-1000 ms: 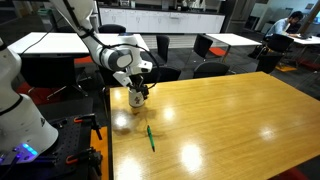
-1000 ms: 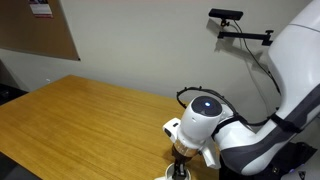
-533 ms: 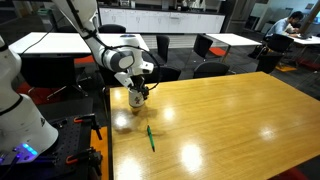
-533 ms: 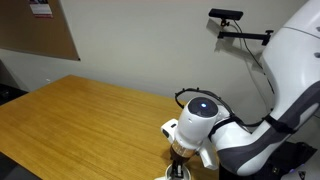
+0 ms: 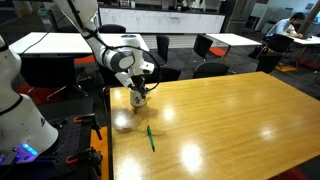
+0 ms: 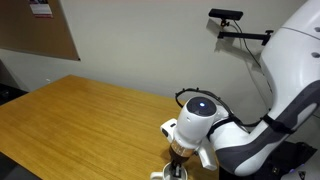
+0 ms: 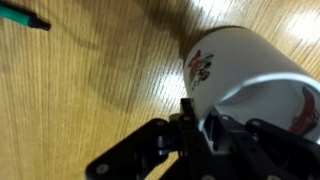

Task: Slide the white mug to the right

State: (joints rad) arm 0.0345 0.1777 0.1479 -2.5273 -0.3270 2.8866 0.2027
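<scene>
The white mug [image 5: 136, 98] stands near the table's corner, right under my gripper [image 5: 140, 91]. In the wrist view the white mug [image 7: 240, 62] fills the right side, showing a small red and dark mark on its wall. My gripper [image 7: 197, 112] is shut on the mug's rim, with one finger [image 7: 186, 112] outside the wall and the other inside. In an exterior view the picture's edge cuts off the mug's lower part; its open top shows below the gripper [image 6: 180, 166].
A thin green pen [image 5: 151, 138] lies on the wooden table [image 5: 230, 120] in front of the mug, and the pen [image 7: 22, 17] also shows in the wrist view. The table edge runs close beside the mug. Office chairs and tables stand beyond.
The jaws have closed from wide open onto the mug's rim. The arm has hardly moved, and the pen lies where it was.
</scene>
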